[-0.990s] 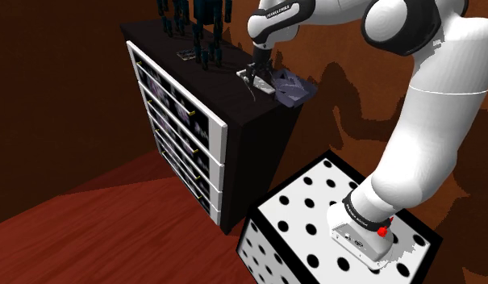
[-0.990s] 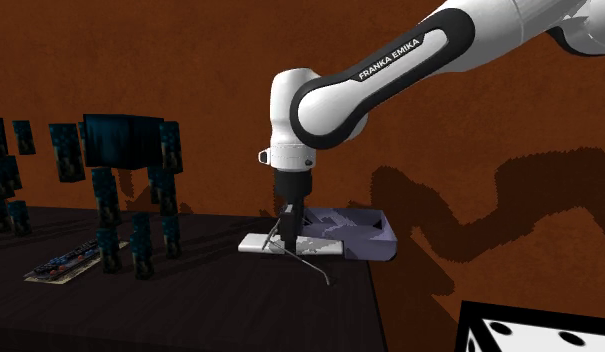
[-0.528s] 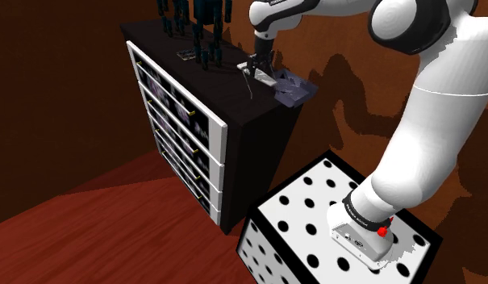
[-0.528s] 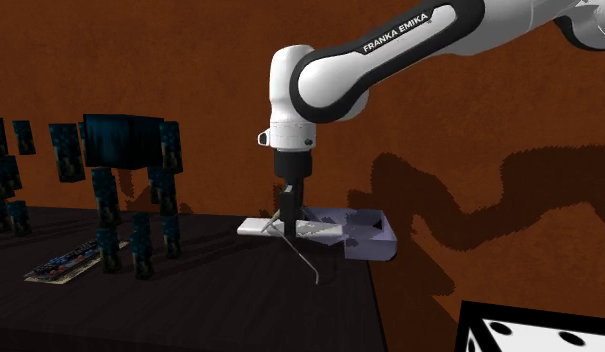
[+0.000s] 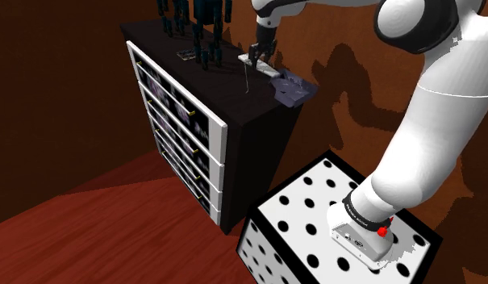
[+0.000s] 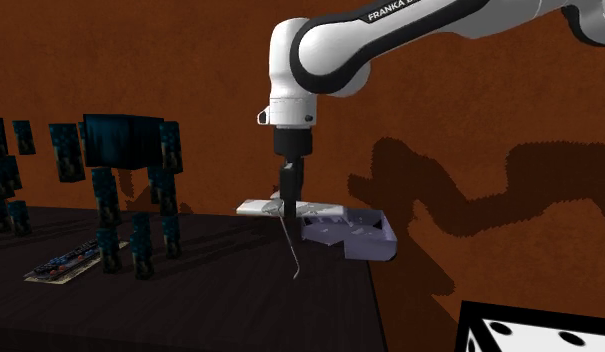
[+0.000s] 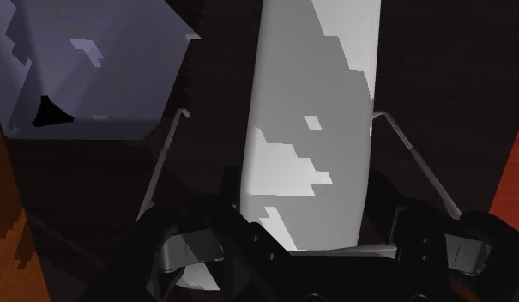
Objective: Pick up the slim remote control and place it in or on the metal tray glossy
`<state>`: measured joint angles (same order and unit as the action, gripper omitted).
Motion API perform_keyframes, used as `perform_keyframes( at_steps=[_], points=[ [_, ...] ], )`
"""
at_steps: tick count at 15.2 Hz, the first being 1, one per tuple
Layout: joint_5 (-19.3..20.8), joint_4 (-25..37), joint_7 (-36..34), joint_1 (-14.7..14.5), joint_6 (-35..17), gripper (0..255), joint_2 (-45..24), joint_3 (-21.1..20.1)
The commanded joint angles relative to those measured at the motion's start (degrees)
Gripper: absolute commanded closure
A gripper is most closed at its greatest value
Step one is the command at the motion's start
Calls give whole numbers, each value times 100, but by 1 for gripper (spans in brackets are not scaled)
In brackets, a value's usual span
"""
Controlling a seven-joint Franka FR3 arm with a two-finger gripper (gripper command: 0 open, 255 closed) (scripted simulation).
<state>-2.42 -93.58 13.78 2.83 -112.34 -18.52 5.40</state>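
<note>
Remote (image 6: 258, 207) has risen off the cabinet top (image 6: 190, 290) since a second ago, gripper (image 6: 288, 207) clamped on it; tray (image 6: 362, 238) just beside, placing next.

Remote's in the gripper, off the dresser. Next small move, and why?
Probably shift toward the second exterior view's right, over the tray, before lowering. The gripper is shut on the white remote, which hangs above the dresser top; the tray lies beside it, not beneath.
</note>
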Motion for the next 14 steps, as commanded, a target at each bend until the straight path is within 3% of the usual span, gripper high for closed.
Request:
perform_keyframes(
  at_steps=[1,14],
  points=[
    [5,107,-6,-1,146,255,39,1],
    [75,-1577,1227,704,-218,255,1346,522]
  ],
)
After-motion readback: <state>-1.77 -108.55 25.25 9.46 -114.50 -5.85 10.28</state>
